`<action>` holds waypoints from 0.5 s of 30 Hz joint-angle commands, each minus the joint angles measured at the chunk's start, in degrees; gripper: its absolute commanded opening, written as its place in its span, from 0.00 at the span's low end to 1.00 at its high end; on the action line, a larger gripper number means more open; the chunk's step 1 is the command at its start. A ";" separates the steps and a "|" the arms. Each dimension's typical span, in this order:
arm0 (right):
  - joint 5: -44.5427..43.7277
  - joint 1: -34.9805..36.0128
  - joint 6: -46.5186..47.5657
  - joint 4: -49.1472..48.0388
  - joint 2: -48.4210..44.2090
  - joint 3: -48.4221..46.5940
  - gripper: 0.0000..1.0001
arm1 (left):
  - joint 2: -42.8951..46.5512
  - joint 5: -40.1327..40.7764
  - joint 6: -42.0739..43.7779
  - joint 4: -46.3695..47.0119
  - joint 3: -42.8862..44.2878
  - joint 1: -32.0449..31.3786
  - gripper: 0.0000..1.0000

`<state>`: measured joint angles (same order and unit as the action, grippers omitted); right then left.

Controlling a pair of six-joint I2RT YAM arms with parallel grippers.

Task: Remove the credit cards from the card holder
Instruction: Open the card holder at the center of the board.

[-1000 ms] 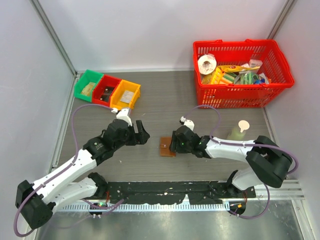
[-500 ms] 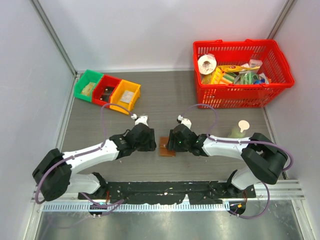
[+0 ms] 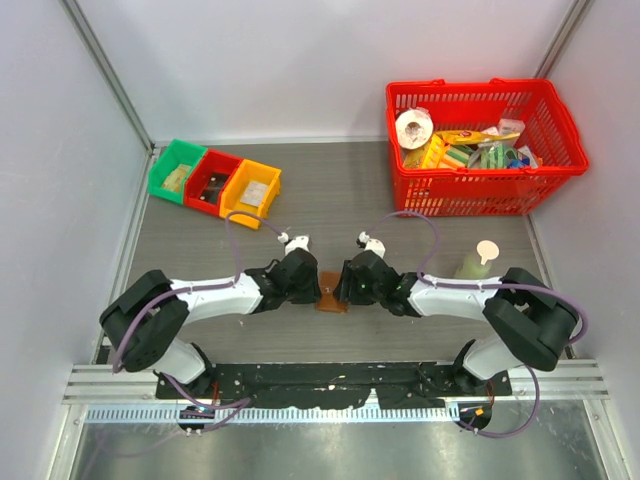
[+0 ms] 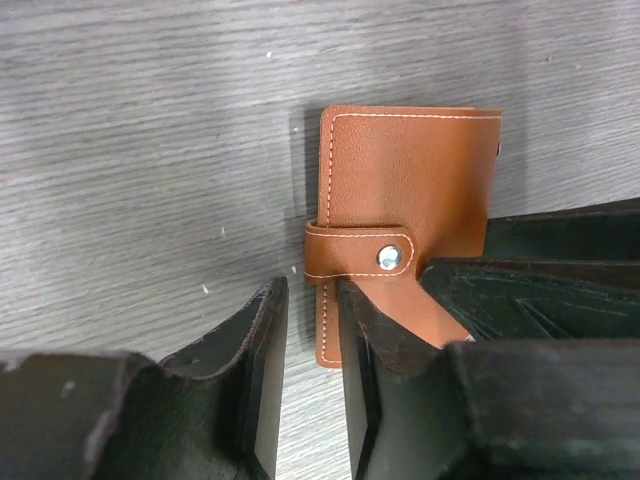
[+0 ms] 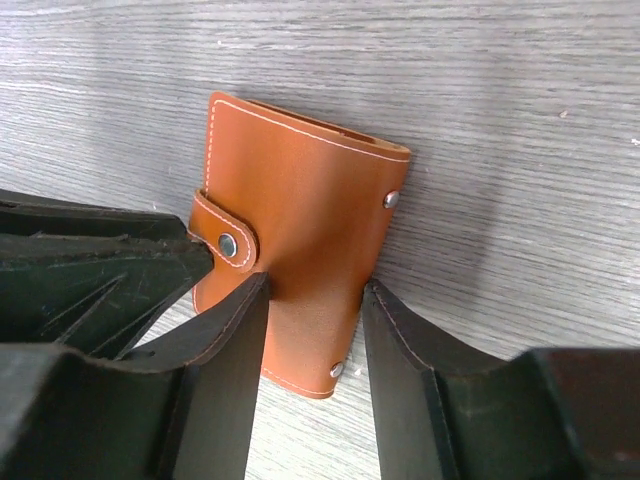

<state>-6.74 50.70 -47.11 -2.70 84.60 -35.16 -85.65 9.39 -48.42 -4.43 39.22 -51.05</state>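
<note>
Your right jaws stand part open over the card holder [image 5: 300,180], holding nothing. Your left jaws stand narrowly parted around the holder's strap-side edge, grasping nothing; a strip of worktop [image 4: 150,150] shows between one finger and the leather. You see the holder folded, strap [image 4: 360,255] snapped, on the worktop between both sets of jaws.

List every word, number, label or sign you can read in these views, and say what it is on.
No text can be read in any view.
Card holder: plain brown, no lettering in view.
Packets in the basket: printed, but too small to read.
</note>
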 commanded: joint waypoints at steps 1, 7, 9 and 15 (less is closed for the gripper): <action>4.28 0.45 -1.75 -1.87 0.22 3.08 0.47 | -2.59 -0.69 -2.46 7.15 0.95 -0.63 0.26; 3.85 -1.21 -2.54 -3.45 -0.57 5.27 0.49 | -3.12 0.19 -3.52 9.08 -0.72 -0.72 0.15; 2.88 -2.53 -3.68 -3.54 -1.01 6.85 0.52 | -2.95 0.37 -3.69 9.26 -1.08 -0.63 0.14; 4.98 -4.91 -4.13 -6.61 0.21 8.79 0.54 | -3.74 -0.33 -4.31 10.05 -1.69 -0.55 0.13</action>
<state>-3.25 46.48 -50.78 -11.60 82.11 -29.02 -87.72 10.44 -51.31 2.63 38.61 -51.03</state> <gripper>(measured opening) 0.531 0.132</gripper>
